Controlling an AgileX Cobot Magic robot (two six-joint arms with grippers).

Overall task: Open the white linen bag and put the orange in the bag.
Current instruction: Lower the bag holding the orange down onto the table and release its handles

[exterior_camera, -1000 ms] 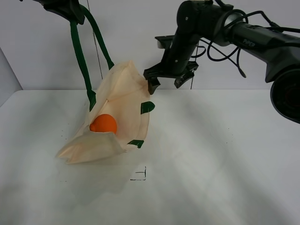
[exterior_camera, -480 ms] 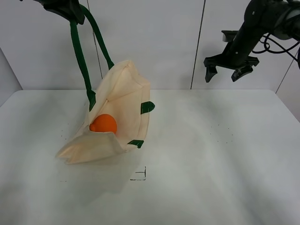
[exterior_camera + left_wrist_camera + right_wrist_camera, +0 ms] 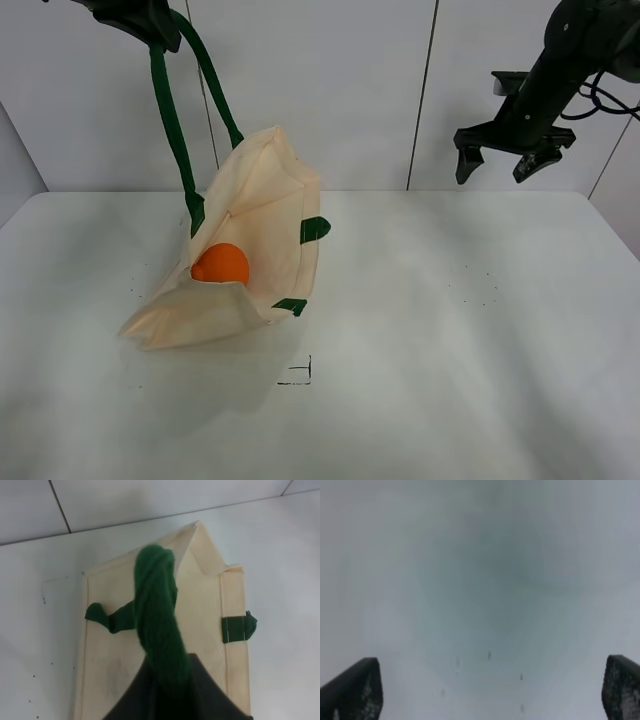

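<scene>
Right gripper (image 3: 500,165), jaws spread and empty, has withdrawn from the mouth of the bag (image 3: 268,215) to high on the right, well apart from it. Left gripper (image 3: 145,20) stays pinched on the green handle (image 3: 170,120), holding the bag up and open. The orange (image 3: 221,264) rests inside, so the task appears essentially complete.

The bag (image 3: 265,215) sits on the left half of the worktop (image 3: 450,350), its bottom resting there and its top hanging by a handle (image 3: 170,120) from the left gripper (image 3: 158,35) high above it. The orange (image 3: 221,265) lies inside the bag's mouth. A small mark (image 3: 298,372) lies on the worktop just before the bag. The right gripper (image 3: 497,163) hangs well apart, above the worktop's far right.
</scene>
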